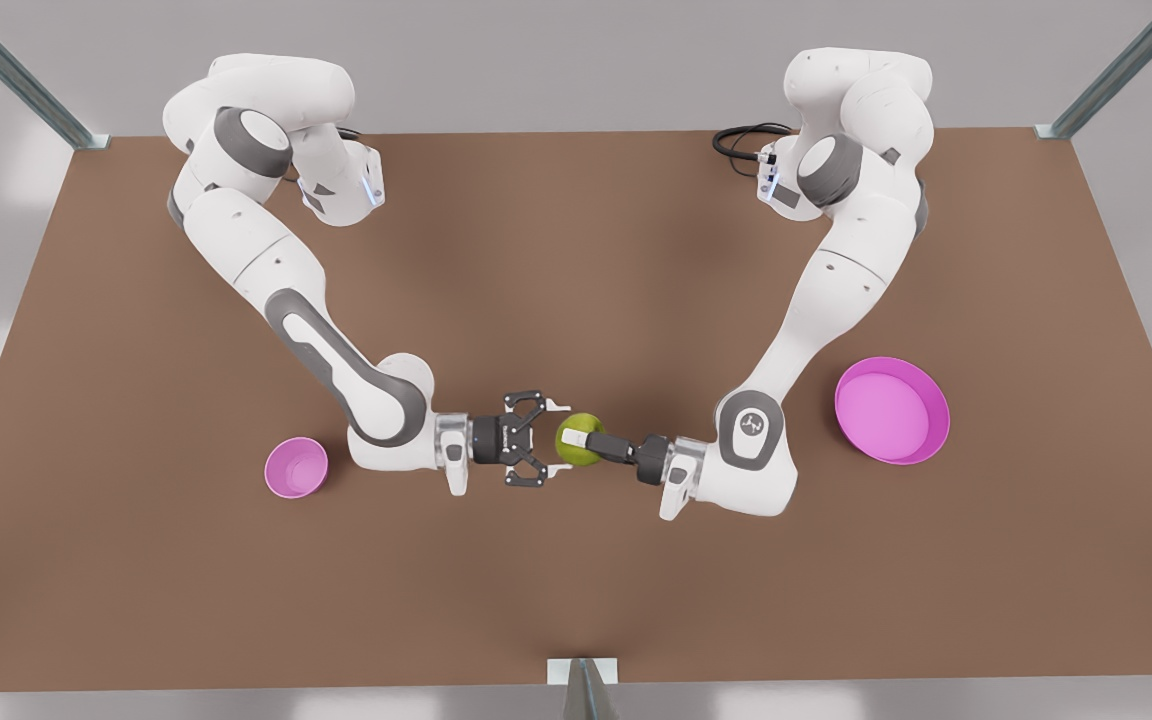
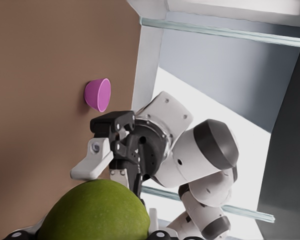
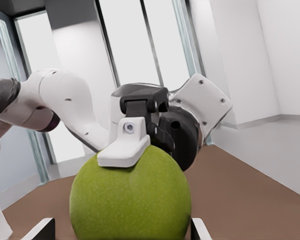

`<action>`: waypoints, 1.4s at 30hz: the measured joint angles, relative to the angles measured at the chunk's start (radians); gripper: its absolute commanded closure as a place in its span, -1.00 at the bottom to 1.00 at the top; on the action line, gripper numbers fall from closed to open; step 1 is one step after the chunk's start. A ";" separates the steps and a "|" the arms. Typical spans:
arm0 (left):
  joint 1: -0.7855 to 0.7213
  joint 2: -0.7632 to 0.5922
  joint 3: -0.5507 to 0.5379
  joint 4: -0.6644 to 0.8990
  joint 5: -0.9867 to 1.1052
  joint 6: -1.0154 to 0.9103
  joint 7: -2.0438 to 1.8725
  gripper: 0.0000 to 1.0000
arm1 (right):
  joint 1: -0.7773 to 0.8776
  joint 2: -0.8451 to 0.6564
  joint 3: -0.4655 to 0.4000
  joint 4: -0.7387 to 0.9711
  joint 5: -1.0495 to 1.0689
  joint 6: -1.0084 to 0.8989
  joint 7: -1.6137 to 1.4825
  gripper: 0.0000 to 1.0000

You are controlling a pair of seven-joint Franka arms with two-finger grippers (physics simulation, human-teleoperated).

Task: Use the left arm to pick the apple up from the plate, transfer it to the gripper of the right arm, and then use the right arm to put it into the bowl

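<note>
Front view: left pincer clamps apple; right pincer spread wide, fingers flanking apple.

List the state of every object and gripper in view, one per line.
apple: held in the air between the two grippers, off the plate
left gripper: shut on the apple
right gripper: open, fingers either side of the apple
plate: empty, on the table
bowl: empty, upright

Right tool blocked by apple; table open.
</note>
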 measured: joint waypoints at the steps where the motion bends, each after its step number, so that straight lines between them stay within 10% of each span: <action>1: 0.000 0.000 0.000 0.000 0.000 0.000 0.000 -0.67 | 0.002 0.003 0.000 0.001 0.000 0.004 -0.003 -1.00; 25: -0.008 0.002 0.000 0.001 -0.011 0.008 -0.003 -0.67 | 0.055 0.035 0.014 0.065 0.022 0.064 -0.047 -1.00; 28: -0.009 0.002 -0.001 0.001 -0.013 0.013 -0.003 -0.67 | 0.056 0.034 0.015 0.066 0.023 0.066 -0.047 -0.48; 38: -0.009 0.000 0.000 0.000 -0.015 0.016 -0.003 -0.70 | 0.054 0.034 0.015 0.066 0.020 0.066 -0.042 -0.47; 42: -0.009 0.001 0.000 0.000 -0.017 0.016 -0.001 -1.00 | 0.052 0.034 0.015 0.065 0.020 0.066 -0.041 -0.47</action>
